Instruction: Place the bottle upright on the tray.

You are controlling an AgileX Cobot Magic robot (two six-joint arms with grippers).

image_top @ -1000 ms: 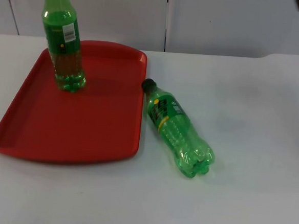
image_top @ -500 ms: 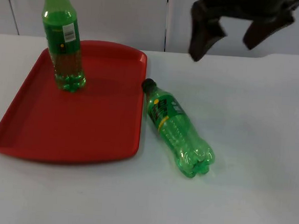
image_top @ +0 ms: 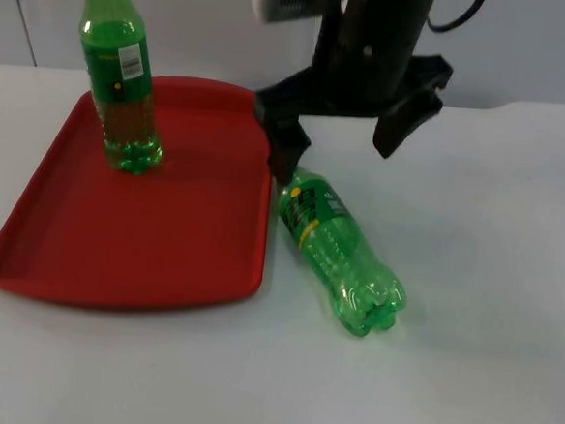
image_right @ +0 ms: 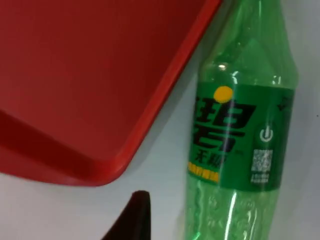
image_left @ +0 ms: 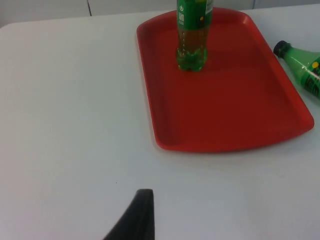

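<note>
Lying bottle (image_top: 336, 252) below the spread right pincer (image_top: 337, 156).

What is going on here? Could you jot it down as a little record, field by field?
Standing bottle: green plastic bottle upright on the red plastic tray, at its far end
Lying bottle: second green plastic bottle on its side on the white table, beside the tray's right edge, cap end toward the tray
Right gripper: open, above the lying bottle's cap end, not holding it
Left gripper: fingertip over bare table near the tray, arm waiting
Task status: lying bottle not yet on tray
</note>
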